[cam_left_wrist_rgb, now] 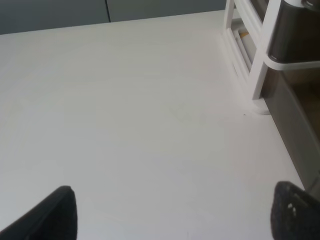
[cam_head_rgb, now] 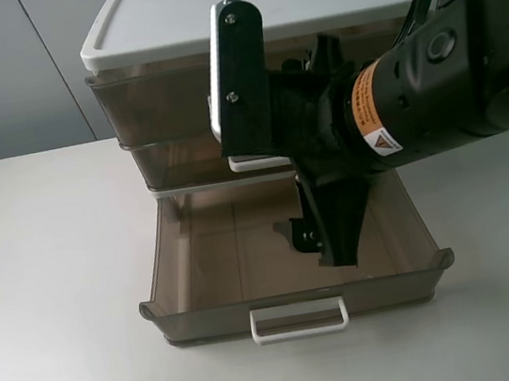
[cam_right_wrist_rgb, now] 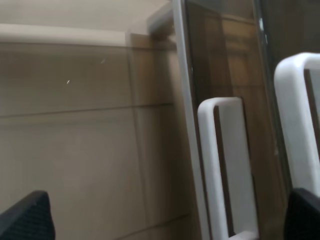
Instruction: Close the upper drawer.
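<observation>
While hanging in front of the middle drawer, shows the right gripper with fingers spread and pinching nothing.

Places the upper drawer at the top of three stacked drawers, directly under the white lid, front just below the lid's front edge, its handle hidden in the high view behind the right wrist. Puts the right gripper above the inside of the pulled-out lower drawer, before the middle drawer. Shows, from the right wrist, a narrower white handle beside a wider white handle; cannot tell any contact. Sets the left gripper over bare table near the white frame, fingers wide apart, empty.
</observation>
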{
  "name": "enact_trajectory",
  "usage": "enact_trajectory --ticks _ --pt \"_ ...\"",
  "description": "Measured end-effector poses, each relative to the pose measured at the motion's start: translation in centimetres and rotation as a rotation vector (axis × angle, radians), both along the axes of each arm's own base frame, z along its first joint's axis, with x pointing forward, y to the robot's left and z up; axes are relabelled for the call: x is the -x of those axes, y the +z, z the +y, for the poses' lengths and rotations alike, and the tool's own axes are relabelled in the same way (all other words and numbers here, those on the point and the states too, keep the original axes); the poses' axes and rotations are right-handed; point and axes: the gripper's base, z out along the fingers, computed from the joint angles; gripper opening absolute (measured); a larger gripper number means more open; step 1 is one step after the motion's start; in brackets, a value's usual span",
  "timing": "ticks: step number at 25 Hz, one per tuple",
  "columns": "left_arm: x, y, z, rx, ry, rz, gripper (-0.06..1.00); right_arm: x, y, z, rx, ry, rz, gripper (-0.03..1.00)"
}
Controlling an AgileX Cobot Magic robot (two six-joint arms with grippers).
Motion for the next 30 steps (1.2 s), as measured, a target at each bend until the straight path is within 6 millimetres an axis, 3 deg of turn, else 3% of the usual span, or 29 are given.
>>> enact_trajectory --ticks 30 --pt "0.0 0.0 0.0 0.000 0.000 0.000 0.74 -1.9 -0.8 1.1 -0.059 0.014 -0.011 0.70"
